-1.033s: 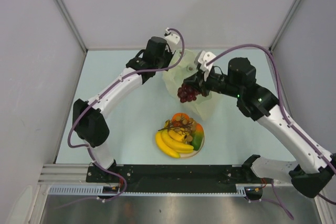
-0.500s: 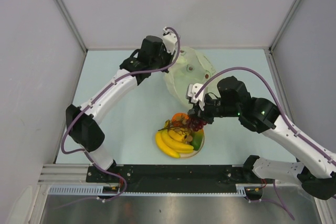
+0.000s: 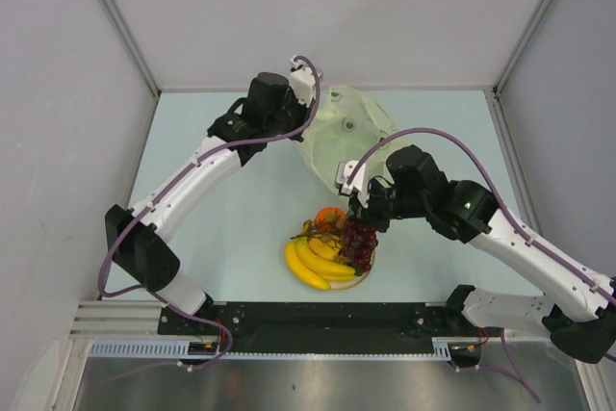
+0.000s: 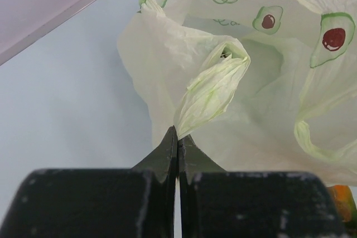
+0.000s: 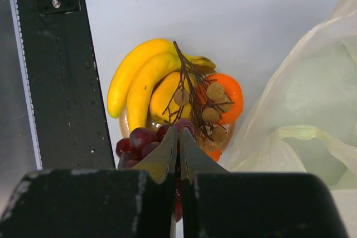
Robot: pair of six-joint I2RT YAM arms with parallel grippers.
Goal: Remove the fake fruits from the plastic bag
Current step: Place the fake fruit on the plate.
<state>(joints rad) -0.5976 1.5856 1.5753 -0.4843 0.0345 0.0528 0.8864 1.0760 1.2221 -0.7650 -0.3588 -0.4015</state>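
Note:
The plastic bag (image 3: 337, 146) is pale yellow-green with avocado prints and stands at the back centre. My left gripper (image 3: 300, 122) is shut on a twisted fold of the plastic bag (image 4: 251, 82) at its left rim, seen at the left gripper (image 4: 178, 135) tips. My right gripper (image 3: 364, 221) is shut on a dark red grape bunch (image 3: 358, 244). It hangs just over the right side of the cream plate (image 3: 358, 281). In the right wrist view the grape bunch (image 5: 136, 140) shows behind the right gripper (image 5: 178, 133).
On the plate lie a yellow banana bunch (image 3: 313, 262), an orange (image 3: 329, 217) and a brown twig bunch (image 5: 209, 107). A black rail (image 3: 318, 320) runs along the near table edge. The grey walls stand close on the left, right and back.
My right arm has carried the grape bunch from the bag's mouth forward and down to the plate. My left arm has kept the bag's rim roughly in place.

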